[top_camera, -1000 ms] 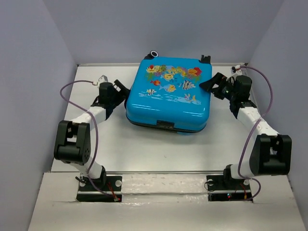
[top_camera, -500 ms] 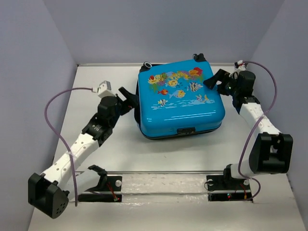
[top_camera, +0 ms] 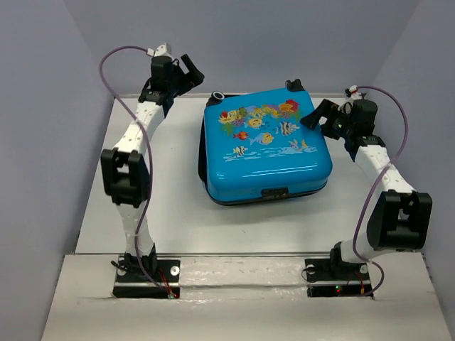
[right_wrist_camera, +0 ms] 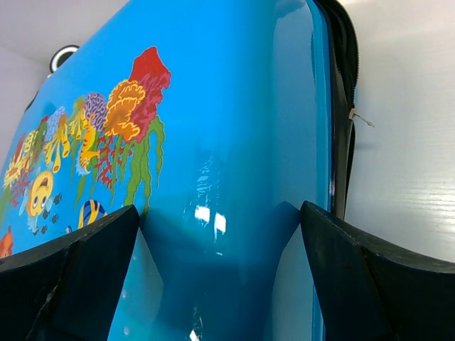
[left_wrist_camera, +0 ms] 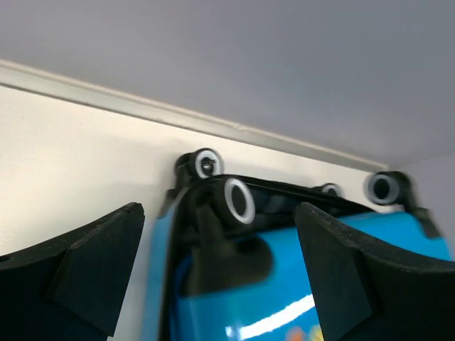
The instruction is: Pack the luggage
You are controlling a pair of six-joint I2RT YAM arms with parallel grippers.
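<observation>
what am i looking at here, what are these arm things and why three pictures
Two robot arms are bolted at the near edge of a white table. Each ends in a two-finger pincer. The overhead picture looks down from behind them; the other two come from a camera on each wrist. A blue suitcase with fish print lies flat on the table. The left pincer is open near its wheels at the far left corner. The right pincer is open at its right side. Neither holds anything.

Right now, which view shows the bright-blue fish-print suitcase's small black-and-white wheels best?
Left wrist: the black-and-white wheels sit mid-frame, close up. Top external shows only small bits at the far edge of the blue suitcase; right wrist catches one at top left.
</observation>
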